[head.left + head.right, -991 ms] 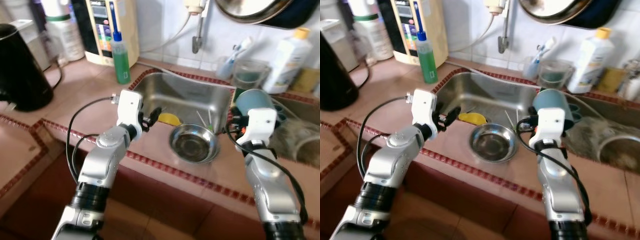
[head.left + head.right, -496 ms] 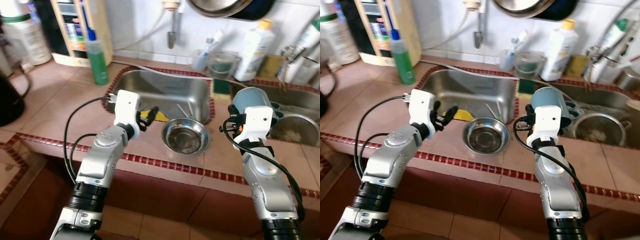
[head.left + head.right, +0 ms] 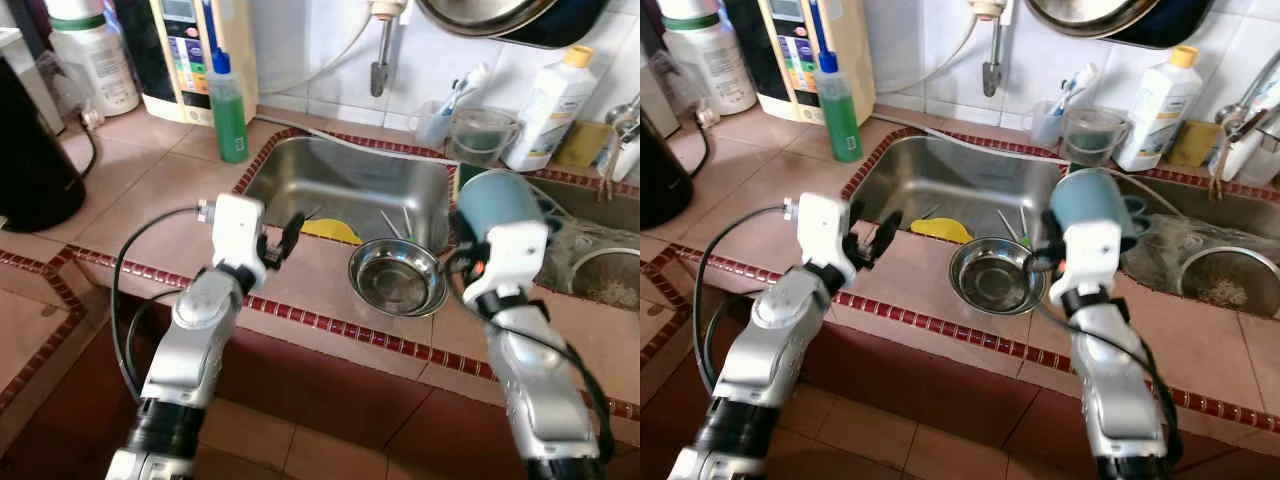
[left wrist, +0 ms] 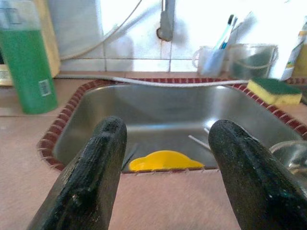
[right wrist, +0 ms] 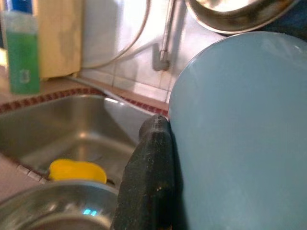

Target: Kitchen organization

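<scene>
Hard to make out: far finger of the right gripper (image 3: 497,212), hidden behind the blue cup (image 3: 498,200), with only one black finger (image 5: 152,177) seen pressed flat against the cup's side in the right wrist view; cup bottom cut off there too. Clamped on that cup, then, held upright above the counter edge (image 3: 330,330) at the right rim of the sink (image 3: 970,180). Just below and to the inner side of the right gripper, a steel bowl (image 3: 397,277), perched on the sink's front rim, near edge cropped in the right wrist view. Left gripper (image 3: 283,238) spread wide, nothing between its fingers (image 4: 91,177), hovering over the tiled counter just short of the sink's front edge. Straight ahead of it, down in the basin, a yellow object (image 4: 165,161), front part cut off by the sink lip, shape not clear. Beyond it a few thin utensils (image 3: 1015,222), too small to identify. Ahead and to the outer side of the left gripper, a green bottle (image 3: 228,105) standing on the counter. Ahead and toward the inner side, a sponge (image 4: 274,91) on the sink's far corner, beside a clear container (image 4: 253,60) and a cup of toothbrushes (image 4: 211,60). Tap (image 3: 381,55) above the basin, top cropped. Slight blur over both arms in the head views.
</scene>
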Controlling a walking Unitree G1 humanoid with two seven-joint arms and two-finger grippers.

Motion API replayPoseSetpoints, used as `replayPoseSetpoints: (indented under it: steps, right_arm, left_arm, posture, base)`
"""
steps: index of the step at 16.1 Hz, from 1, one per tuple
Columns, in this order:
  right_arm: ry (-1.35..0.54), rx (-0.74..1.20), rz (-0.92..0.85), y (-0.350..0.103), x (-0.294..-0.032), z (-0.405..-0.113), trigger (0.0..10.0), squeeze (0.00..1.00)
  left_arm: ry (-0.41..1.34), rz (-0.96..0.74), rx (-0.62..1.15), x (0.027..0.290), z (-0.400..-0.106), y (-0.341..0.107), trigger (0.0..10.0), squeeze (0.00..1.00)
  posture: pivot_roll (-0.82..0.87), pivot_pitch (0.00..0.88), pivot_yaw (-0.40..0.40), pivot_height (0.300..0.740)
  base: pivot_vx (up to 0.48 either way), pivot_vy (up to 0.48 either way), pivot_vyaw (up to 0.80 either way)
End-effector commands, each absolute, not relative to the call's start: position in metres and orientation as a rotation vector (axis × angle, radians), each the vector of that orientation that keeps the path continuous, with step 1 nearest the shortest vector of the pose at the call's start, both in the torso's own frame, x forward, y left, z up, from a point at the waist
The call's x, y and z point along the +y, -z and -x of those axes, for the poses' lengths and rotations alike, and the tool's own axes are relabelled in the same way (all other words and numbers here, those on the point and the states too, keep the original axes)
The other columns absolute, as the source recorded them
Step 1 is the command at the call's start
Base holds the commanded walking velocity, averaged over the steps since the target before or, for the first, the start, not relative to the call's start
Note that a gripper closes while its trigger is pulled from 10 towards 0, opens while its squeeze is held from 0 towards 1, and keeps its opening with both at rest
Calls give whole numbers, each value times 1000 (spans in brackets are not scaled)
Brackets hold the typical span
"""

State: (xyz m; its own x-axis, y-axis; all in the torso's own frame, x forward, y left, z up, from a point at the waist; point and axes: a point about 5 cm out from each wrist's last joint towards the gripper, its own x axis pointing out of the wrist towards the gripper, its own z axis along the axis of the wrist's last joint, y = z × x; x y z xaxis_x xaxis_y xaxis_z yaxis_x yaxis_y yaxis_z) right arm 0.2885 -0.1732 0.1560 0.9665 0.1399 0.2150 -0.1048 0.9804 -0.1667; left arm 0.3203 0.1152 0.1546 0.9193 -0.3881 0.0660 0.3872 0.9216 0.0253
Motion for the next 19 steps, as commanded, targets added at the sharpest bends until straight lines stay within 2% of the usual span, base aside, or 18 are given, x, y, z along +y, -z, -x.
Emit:
replayPoseSetpoints:
  steps: [1,4,8,19]
  right_arm:
    - [-108,-286,165,-164,-175,-282,10000,0]
    - [-102,-293,138,-163,-176,-278,10000,0]
    - [-137,-298,118,-164,-165,-277,10000,0]
    - [-150,-303,117,-168,-162,-282,10000,0]
  left_arm:
    - [422,5,-114,117,-313,-162,10000,0]
    - [427,33,-120,119,-308,-160,10000,0]
    - [425,50,-115,122,-310,-165,10000,0]
    - [418,53,-98,121,-313,-166,10000,0]
  posture:
    - [-136,0,-10,740]
    - [-127,0,-18,740]
    - [-125,0,-21,740]
    - [-123,0,-32,740]
  base:
    - [0,0,0]
    - [0,0,0]
    - [0,0,0]
    - [296,0,0]
